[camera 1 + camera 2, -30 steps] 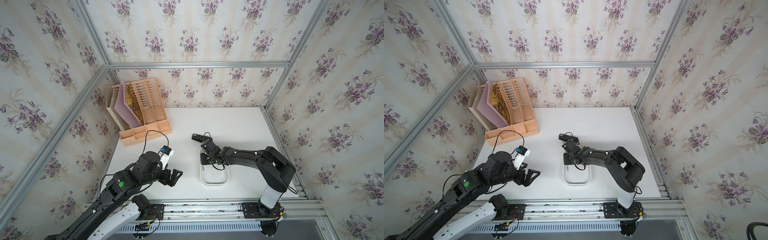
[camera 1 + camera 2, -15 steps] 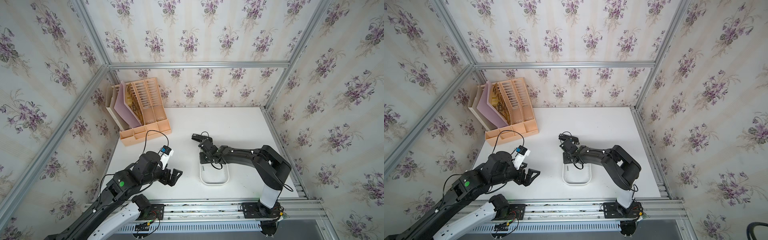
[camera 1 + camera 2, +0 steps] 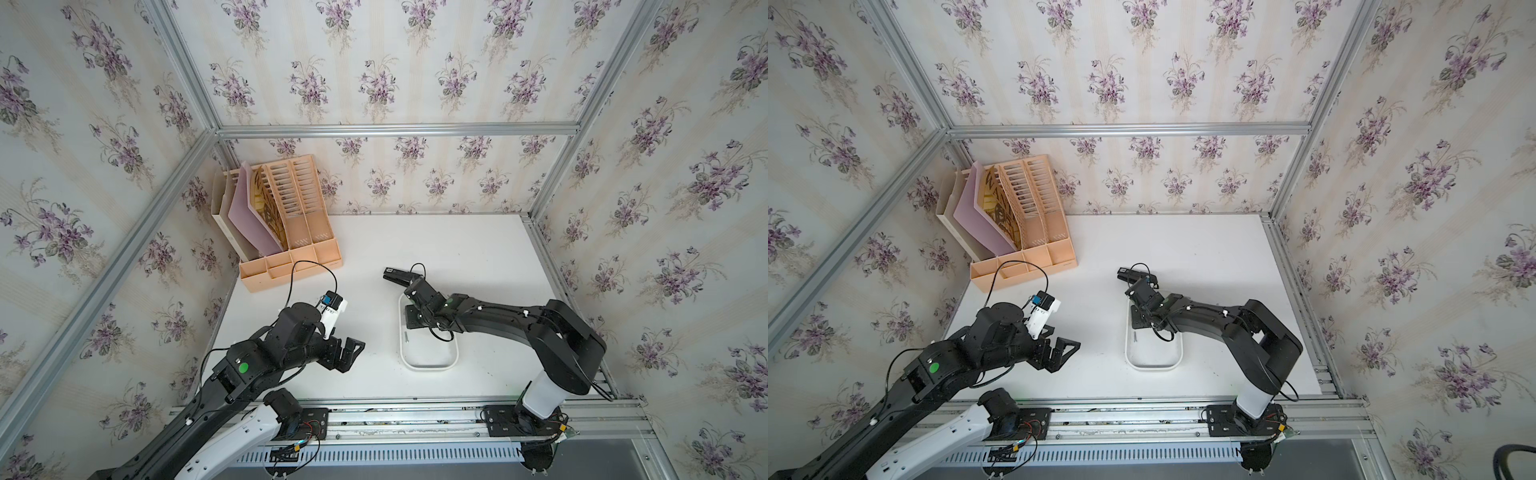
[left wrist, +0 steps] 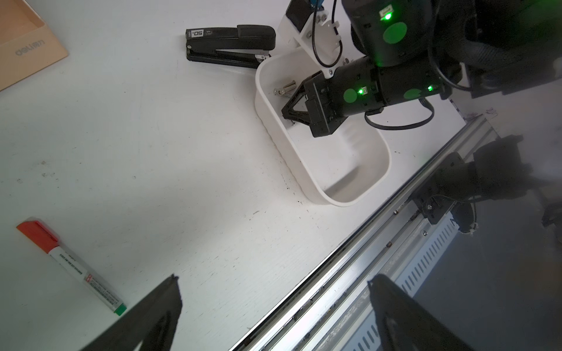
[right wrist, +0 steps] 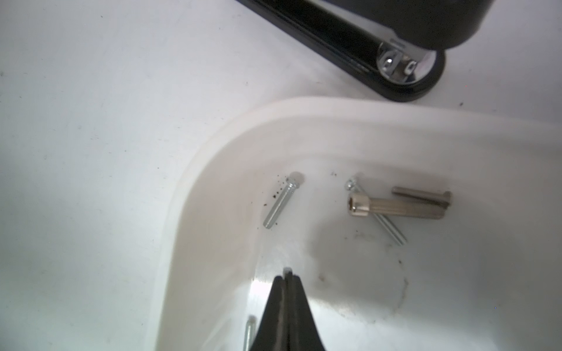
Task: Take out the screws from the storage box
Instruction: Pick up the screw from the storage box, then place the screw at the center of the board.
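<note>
1. Screws point(image 5: 281, 202) lie loose on the floor of the white box point(image 5: 304, 101). They are gathered near the rounded corner closest to the black stapler point(image 5: 334, 33), which sits on the bench point(image 5: 91, 121) just outside that wall.
2. Handling, as a judgement: these are small steel bolts, stiff, light, smooth and round. They would likely roll on the slick plastic or squirt out of a loose pinch. Across the shank, near its middle, looks the best place to take hold. Three of them lie crossed over one another and would be awkward to separate. The single one lying apart looks easier.
3. The right tool point(image 5: 286, 273) is down inside the box, low over the floor near the side wall, its tips pressed together with no gap. A tiny pale speck shows at the very tips. Whether that is a pinched screw cannot be told.
4. The single screw lies ahead of the tips, apart from them. The crossed three lie farther off to one side. Another thin one rests just beside the tool's flank, against the wall.
5. The left tool point(image 4: 273, 277) hangs over bare bench well apart from the box, fingers spread, holding nothing. A marker point(image 4: 70, 267) lies near it.
</note>
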Motion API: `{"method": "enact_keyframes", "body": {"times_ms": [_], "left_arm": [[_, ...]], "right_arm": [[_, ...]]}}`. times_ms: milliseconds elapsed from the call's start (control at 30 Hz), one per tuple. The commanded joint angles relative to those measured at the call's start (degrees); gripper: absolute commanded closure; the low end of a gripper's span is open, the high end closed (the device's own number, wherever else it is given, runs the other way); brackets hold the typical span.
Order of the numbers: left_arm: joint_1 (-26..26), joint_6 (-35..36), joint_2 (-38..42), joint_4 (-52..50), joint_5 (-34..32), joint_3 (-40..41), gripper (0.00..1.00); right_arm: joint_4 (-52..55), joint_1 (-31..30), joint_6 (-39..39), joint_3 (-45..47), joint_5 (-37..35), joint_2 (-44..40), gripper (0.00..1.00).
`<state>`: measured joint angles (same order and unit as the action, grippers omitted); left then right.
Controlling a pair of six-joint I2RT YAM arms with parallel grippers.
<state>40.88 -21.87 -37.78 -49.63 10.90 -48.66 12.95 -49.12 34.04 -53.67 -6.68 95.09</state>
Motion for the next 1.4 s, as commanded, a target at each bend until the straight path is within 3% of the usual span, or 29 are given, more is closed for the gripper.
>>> {"method": "enact_keyframes", "body": {"times_ms": [0, 200, 333, 600, 833, 1000, 1367], "left_arm": [[0.0, -0.2, 0.0, 0.4, -0.2, -0.1, 0.01], [0.0, -0.2, 0.1, 0.4, -0.2, -0.1, 0.01], [-0.1, -0.2, 0.1, 0.4, -0.1, -0.2, 0.01], [0.0, -0.2, 0.2, 0.4, 0.0, -0.2, 0.01], [0.0, -0.2, 0.0, 0.5, 0.1, -0.1, 0.01], [0.0, -0.2, 0.1, 0.5, 0.2, -0.2, 0.01], [0.0, -0.2, 0.0, 0.6, 0.1, -0.2, 0.01]], "right_arm": [[-1.6, 0.1, -1.1, 0.8, -0.7, -2.1, 1.00], [-2.9, 0.2, -0.9, 3.0, -2.4, -6.6, 1.00], [-2.3, 1.5, 0.9, 5.9, -8.3, -12.9, 1.00], [-0.7, 13.1, 4.9, 12.8, -8.9, -23.5, 1.00], [3.4, 22.8, 7.2, 12.9, -5.9, -18.2, 1.00], [3.5, 23.8, 7.3, 12.1, -3.7, -13.1, 1.00], [3.5, 24.0, 6.9, 11.4, -3.0, -10.9, 1.00]]}}
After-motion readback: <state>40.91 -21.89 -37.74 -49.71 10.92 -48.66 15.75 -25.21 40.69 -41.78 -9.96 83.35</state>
